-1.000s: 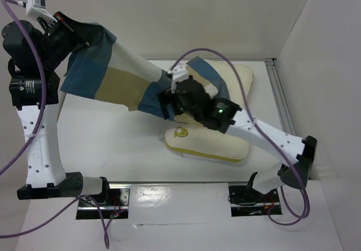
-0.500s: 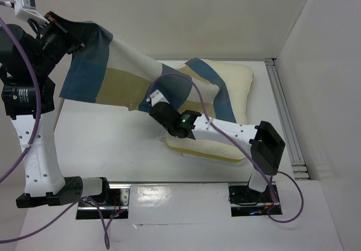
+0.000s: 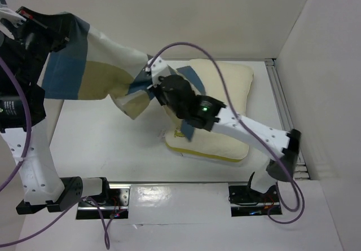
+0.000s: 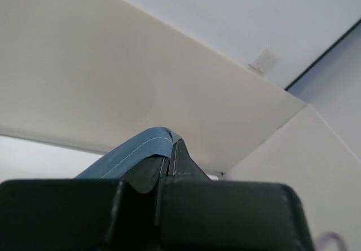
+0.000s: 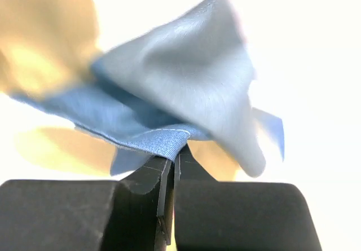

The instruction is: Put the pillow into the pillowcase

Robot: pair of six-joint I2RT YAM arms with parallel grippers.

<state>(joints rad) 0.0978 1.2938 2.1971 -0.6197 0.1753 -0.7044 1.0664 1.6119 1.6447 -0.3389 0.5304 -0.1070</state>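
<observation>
The pillowcase (image 3: 96, 65), in blue, tan and cream checks, hangs stretched in the air between my two grippers, above the left part of the table. My left gripper (image 3: 61, 28) holds it high at the far left, jaws shut on a blue edge (image 4: 148, 145). My right gripper (image 3: 149, 88) is shut on another blue edge (image 5: 161, 141) at the cloth's low right end. A blue strip (image 3: 193, 80) trails over the pillow. The cream pillow (image 3: 231, 87) with yellow piping lies flat on the table at right, partly under my right arm.
A white table (image 3: 101, 144) with white walls behind and to the right. A metal rail (image 3: 282, 107) runs along the table's right edge. The arm bases (image 3: 98, 190) and their mounting plate sit at the near edge. A purple cable (image 3: 225, 93) arcs over the pillow.
My right gripper went from open to shut on the pillowcase edge and rose to the left. My left gripper moved further left and up, pulling the pillowcase off the pillow.
</observation>
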